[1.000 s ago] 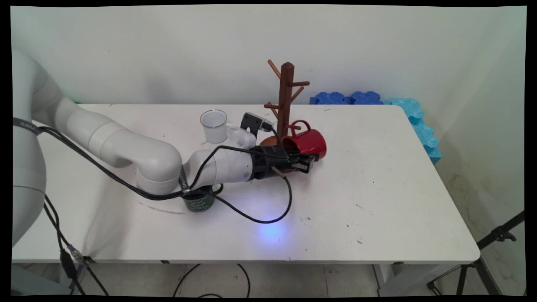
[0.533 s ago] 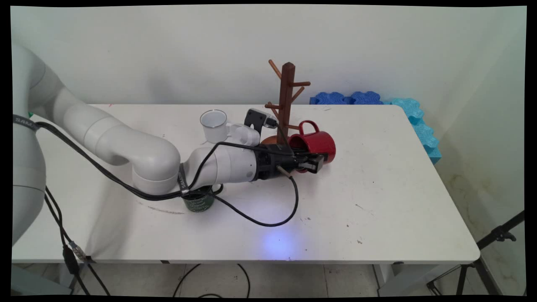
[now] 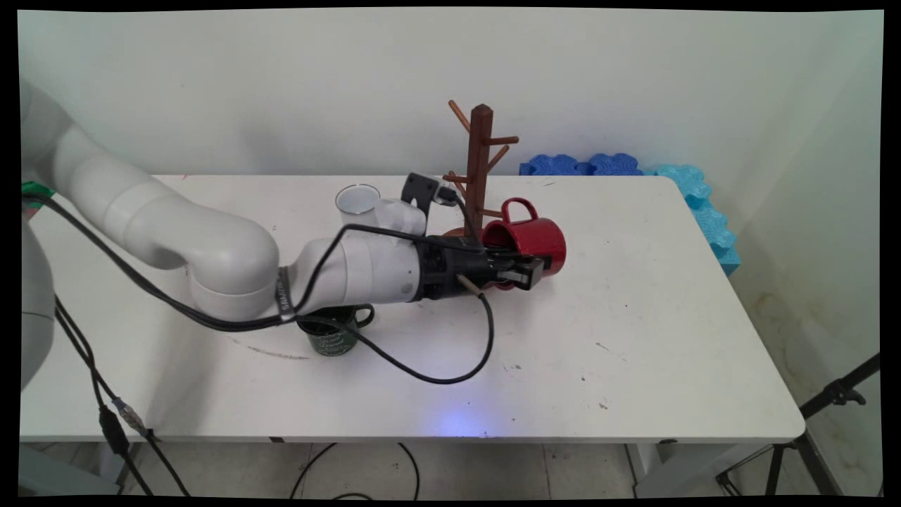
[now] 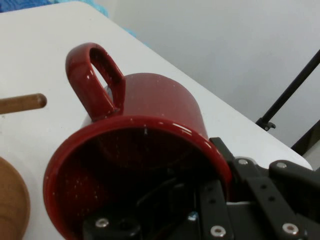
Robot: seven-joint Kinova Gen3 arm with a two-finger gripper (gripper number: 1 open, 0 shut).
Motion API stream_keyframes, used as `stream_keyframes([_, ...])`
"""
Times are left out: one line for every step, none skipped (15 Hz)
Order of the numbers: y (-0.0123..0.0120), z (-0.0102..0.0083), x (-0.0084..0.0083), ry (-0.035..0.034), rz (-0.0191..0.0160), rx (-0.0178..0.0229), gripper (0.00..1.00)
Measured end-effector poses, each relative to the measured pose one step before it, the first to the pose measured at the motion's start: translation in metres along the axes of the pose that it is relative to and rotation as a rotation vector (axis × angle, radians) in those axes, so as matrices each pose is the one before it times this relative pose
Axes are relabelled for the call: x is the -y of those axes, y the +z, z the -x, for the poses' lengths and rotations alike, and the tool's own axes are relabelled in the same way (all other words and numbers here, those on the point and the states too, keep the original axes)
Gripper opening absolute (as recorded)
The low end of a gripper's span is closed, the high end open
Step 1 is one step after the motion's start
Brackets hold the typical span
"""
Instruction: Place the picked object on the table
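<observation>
My gripper [image 3: 524, 273] is shut on the rim of a red mug [image 3: 533, 239], one finger inside and one outside. The mug lies on its side, mouth toward my hand and handle pointing up, just right of the brown wooden mug tree [image 3: 481, 165]. In the hand view the red mug [image 4: 155, 100] fills the middle, gripped at its lower right rim by the gripper [image 4: 212, 192]. One peg of the tree [image 4: 22, 102] shows at the left, close to the handle. The tree's round base [image 4: 10, 205] sits at the lower left.
A white mug [image 3: 354, 199] stands behind my wrist. A dark green mug [image 3: 331, 341] stands under my forearm. Blue foam pieces [image 3: 637, 169] line the table's far right edge. A tripod leg [image 3: 838, 394] stands beyond the table's right end.
The gripper has carried the red mug to the right and then slightly up, keeping it beside the mug tree. My forearm has risen a little, showing more of the green mug.
</observation>
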Motion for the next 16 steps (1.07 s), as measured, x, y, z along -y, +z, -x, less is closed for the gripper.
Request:
stream_keyframes([-0.00392, -0.00198, -0.00024, 0.00265, 0.00145, 0.00318, 0.00])
stream_keyframes([-0.00545, -0.00238, 0.00015, 0.00537, 0.00197, 0.00462, 0.00])
stream_keyframes([-0.00575, -0.00236, 0.00043, 0.00676, 0.00266, 0.00654, 0.00])
stream_keyframes([-0.00511, -0.00175, 0.00057, 0.00717, 0.00256, 0.00603, 0.00])
stream_keyframes([-0.00349, -0.00126, 0.00052, 0.00448, 0.00116, 0.00291, 0.00])
stream_keyframes([-0.00513, -0.00174, 0.00073, 0.00605, 0.00263, 0.00470, 0.00])
stream_keyframes([-0.00482, -0.00183, 0.00089, 0.00732, 0.00354, 0.00396, 0.00])
stream_keyframes([-0.00557, -0.00251, 0.00118, 0.00818, 0.00364, 0.00333, 0.00])
stream_keyframes([-0.00466, -0.00259, 0.00118, 0.00656, 0.00354, 0.00212, 0.00])
stream_keyframes([-0.00380, -0.00200, 0.00127, 0.00525, 0.00187, 0.00177, 0.00])
stream_keyframes([-0.00377, -0.00195, 0.00113, 0.00540, 0.00201, 0.00149, 0.00])
stream_keyframes([-0.00366, -0.00209, 0.00136, 0.00516, 0.00211, 0.00151, 0.00])
stream_keyframes([-0.00356, -0.00206, 0.00134, 0.00510, 0.00267, 0.00146, 0.00])
stream_keyframes([-0.00376, -0.00205, 0.00145, 0.00549, 0.00233, 0.00159, 0.00])
stream_keyframes([-0.00371, -0.00203, 0.00158, 0.00529, 0.00170, 0.00117, 0.00])
stream_keyframes([-0.00529, -0.00281, 0.00259, 0.00733, 0.00163, 0.00185, 0.00])
